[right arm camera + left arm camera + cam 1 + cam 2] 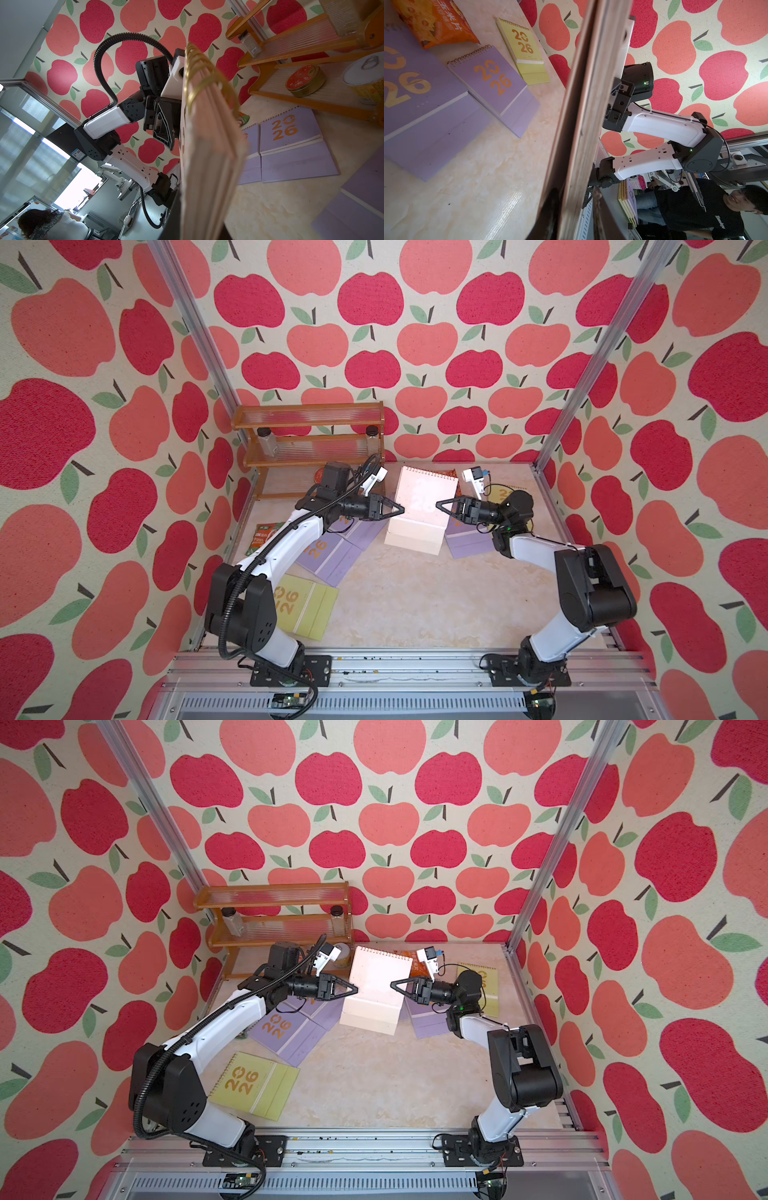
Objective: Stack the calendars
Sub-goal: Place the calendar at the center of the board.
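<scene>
The raised peach calendar looks mid-carry, the right gripper jaws clamped on its right edge and the left gripper jaws' hold unclear; next, lower it squarely onto a lavender calendar.

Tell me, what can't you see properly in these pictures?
- peach calendar: its cover print is washed out in both top views; both wrist views show it only edge-on and blurred.
- left gripper: no view shows whether it is gripping the calendar.
- lavender calendars: the left arm covers part of them in a top view, so there is no sure count.
- yellow-green calendar at the back: mostly behind the right arm in a top view.
</scene>
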{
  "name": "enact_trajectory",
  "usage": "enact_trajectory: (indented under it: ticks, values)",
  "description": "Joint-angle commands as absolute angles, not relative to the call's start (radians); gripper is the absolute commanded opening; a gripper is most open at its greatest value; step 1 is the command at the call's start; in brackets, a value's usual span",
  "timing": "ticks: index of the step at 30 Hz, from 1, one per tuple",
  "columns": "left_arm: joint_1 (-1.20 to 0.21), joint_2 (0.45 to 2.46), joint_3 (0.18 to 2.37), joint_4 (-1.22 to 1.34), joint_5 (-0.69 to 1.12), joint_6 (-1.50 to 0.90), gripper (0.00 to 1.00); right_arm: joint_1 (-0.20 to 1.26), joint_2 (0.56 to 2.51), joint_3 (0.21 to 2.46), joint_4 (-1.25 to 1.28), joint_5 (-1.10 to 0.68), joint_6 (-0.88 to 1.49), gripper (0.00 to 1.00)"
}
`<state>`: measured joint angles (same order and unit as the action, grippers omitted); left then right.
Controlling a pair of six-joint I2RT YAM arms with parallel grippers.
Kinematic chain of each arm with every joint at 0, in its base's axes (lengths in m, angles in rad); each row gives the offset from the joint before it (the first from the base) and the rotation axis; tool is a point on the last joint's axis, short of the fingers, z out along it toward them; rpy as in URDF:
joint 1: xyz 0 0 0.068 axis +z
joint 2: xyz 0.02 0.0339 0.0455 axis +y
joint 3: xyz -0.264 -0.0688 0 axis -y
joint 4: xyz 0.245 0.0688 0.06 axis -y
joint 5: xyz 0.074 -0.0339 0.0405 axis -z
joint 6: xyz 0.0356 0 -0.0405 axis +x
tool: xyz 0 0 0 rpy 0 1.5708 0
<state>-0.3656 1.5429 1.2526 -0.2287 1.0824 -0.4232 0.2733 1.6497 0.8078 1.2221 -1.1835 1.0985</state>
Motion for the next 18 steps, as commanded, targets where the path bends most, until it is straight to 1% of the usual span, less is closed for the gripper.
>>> enact_trajectory:
  ticks: [1, 5, 11, 15, 18]
  values:
    - [-0.358, 1.513, 1.249, -0.223, 1.121, -0.407, 0.29, 0.268, 1.658, 0.822, 1.234, -1.181, 1.094, 0.0]
    - [-0.343, 1.503, 1.254, -0.26, 1.113, -0.385, 0.45, 0.267, 1.657, 0.834, 1.21, -1.189, 1.094, 0.0]
    - [-0.281, 1.443, 1.26, -0.359, 1.094, -0.319, 0.7, 0.261, 1.642, 0.883, 1.08, -1.25, 1.063, 0.0]
    - [-0.244, 1.409, 1.242, -0.383, 1.093, -0.299, 0.82, 0.267, 1.615, 0.924, 0.97, -1.297, 1.018, 0.0]
    - [-0.24, 1.406, 1.227, -0.372, 1.097, -0.298, 0.85, 0.29, 1.598, 0.963, 0.864, -1.335, 0.968, 0.0]
